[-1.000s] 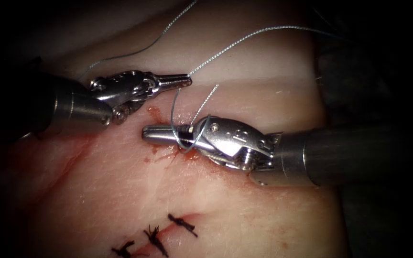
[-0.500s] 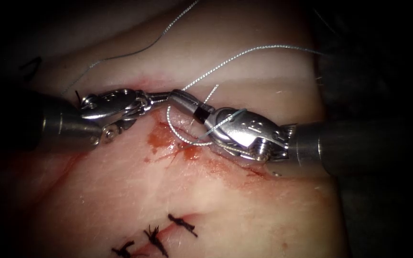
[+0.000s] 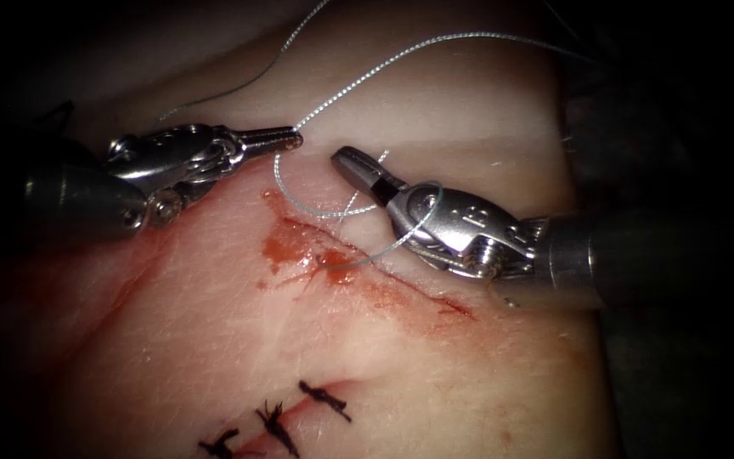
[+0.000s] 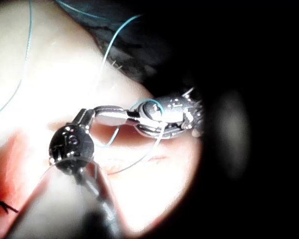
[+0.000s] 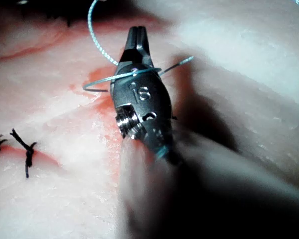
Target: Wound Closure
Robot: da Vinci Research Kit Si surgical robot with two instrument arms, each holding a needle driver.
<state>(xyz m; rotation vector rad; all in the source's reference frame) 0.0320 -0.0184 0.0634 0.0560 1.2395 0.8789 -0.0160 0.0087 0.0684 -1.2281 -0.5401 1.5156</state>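
Observation:
My left tool (image 3: 286,136) sits left of the cut (image 3: 401,285), jaws shut on the pale thread (image 3: 384,64), which runs from its tip up and to the right. My right tool (image 3: 346,159) points up-left at it across a small gap; its jaws look shut with nothing seen between them. A loop of thread (image 3: 422,223) lies around the right tool behind its jaws and runs down to the tissue by the red fluid (image 3: 286,246). A short thread end (image 3: 377,163) stands beside the right jaws. The right wrist view shows the same loop (image 5: 97,82) around the right tool (image 5: 137,35).
Three dark tied stitches (image 3: 278,425) close a separate cut below the open one, and two of them also appear in the right wrist view (image 5: 27,149). More thread trails over the tissue's far edge (image 3: 239,85). In the left wrist view the right tool (image 4: 164,114) faces the left tool (image 4: 84,115).
The right tool rose from lying over the cut and met the left tool's tip, the loop still on it. The tools have since drawn apart, left going left, right going right.

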